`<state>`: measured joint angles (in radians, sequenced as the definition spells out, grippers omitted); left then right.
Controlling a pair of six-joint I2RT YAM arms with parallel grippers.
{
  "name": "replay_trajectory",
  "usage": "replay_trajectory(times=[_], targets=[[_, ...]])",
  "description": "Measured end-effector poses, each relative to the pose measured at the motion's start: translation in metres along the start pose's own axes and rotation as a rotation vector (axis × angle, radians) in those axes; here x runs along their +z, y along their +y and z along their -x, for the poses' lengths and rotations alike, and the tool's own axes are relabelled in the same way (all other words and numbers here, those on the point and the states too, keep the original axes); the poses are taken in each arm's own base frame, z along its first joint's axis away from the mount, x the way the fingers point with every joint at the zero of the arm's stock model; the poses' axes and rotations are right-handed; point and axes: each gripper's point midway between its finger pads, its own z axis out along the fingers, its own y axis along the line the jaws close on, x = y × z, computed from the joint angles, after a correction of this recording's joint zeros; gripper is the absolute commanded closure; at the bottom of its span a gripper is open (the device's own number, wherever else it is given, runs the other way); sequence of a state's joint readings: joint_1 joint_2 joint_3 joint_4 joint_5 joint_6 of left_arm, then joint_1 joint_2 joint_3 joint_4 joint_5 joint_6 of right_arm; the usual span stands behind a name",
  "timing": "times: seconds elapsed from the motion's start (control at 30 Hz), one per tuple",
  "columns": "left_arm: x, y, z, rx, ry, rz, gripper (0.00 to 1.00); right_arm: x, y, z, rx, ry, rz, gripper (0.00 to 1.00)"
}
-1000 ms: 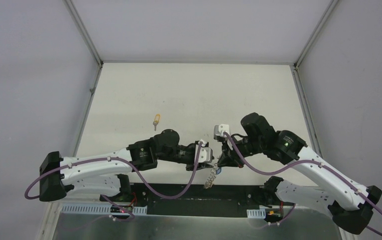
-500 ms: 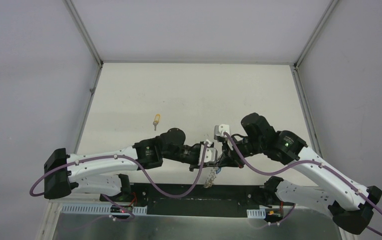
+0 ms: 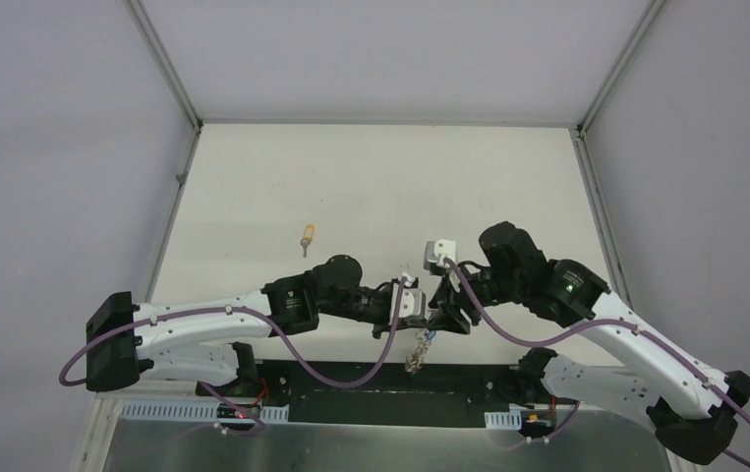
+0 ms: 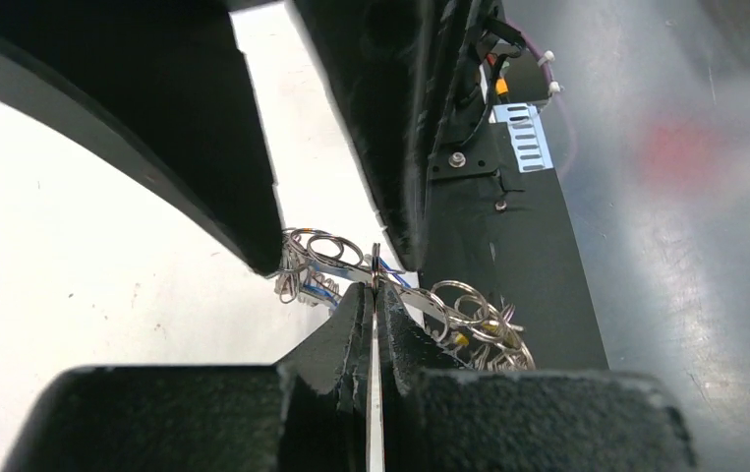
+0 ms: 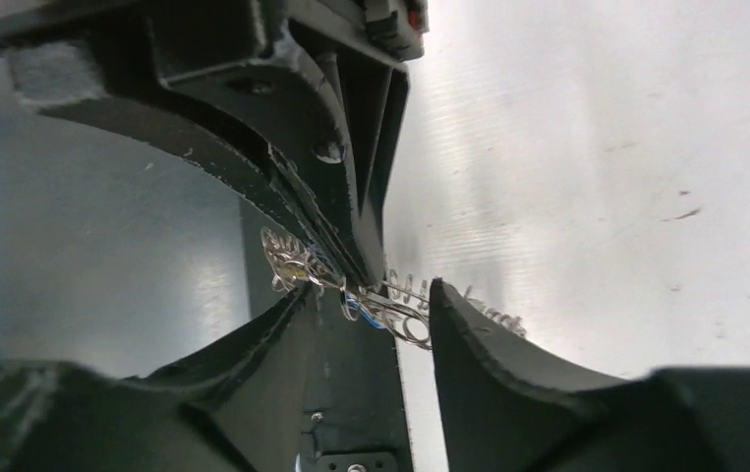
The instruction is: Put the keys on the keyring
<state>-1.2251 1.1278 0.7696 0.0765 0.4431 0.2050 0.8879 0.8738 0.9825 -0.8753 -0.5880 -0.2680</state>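
The keyring (image 3: 416, 352) is a floppy bunch of grey wire coils hanging in the air over the table's near edge, between the two arms. My left gripper (image 3: 417, 309) is shut on a thin silver edge of the keyring (image 4: 469, 315), whose coils spread to both sides of the left gripper (image 4: 375, 295). A blue key (image 5: 366, 313) and a yellow bit (image 4: 461, 337) hang among the coils. My right gripper (image 5: 372, 291) stands open around the keyring (image 5: 400, 300), the fingers apart from it. A yellow-handled screwdriver (image 3: 306, 237) lies alone on the table, far left of both grippers.
The black base plate (image 3: 351, 379) runs along the near edge under the hanging coils. Grey walls with metal frame posts (image 3: 169, 74) close in the white table (image 3: 380, 177) on three sides. The two grippers stand almost nose to nose.
My left arm moved right and its gripper shut on the keyring. My right gripper, shut before, has opened and let go of it.
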Motion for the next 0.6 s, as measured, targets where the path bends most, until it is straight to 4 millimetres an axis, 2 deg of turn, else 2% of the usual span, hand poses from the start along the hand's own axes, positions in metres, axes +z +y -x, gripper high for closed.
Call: replay_trajectory(times=[0.1, 0.23, 0.43, 0.6], targets=[[0.0, 0.002, -0.004, -0.017, -0.004, 0.019, 1.0, -0.005, -0.006, 0.007, -0.022, -0.045, -0.057, 0.36], [-0.001, 0.008, -0.001, -0.044, -0.02, 0.041, 1.0, -0.013, -0.011, 0.013, -0.049, -0.118, -0.118, 0.34], [-0.011, 0.04, 0.008, -0.146, -0.111, 0.118, 1.0, -0.018, -0.015, 0.022, -0.045, -0.217, -0.169, 0.37], [-0.024, 0.064, 0.006, -0.238, -0.202, 0.169, 1.0, -0.014, -0.023, 0.024, 0.008, -0.268, -0.194, 0.44]])
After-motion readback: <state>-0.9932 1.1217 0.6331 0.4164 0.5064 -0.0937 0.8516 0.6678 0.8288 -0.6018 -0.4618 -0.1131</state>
